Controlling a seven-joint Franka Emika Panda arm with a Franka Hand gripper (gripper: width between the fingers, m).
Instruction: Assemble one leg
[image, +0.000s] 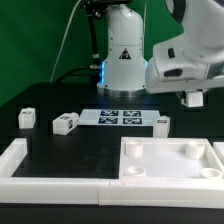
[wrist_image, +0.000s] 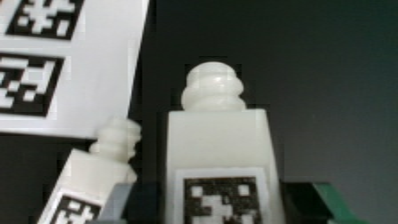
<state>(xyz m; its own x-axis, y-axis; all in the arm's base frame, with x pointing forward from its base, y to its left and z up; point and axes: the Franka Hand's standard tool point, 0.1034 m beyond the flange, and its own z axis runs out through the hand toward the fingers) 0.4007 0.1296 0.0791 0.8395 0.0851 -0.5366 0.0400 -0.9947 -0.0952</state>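
Observation:
In the wrist view a white leg with a rounded knob at its far end and a black-and-white tag on its face stands between my fingers. My gripper is shut on it, one dark finger at each side. A second leg lies beside it, apart, next to the marker board. In the exterior view my gripper hangs a little above the table at the right. The held leg is hard to make out there. The second leg lies at the marker board's right end.
Two more legs lie at the exterior view's left. The large white tray-like piece with corner sockets sits at the front right. A white frame wall runs along the front left. The robot base stands behind.

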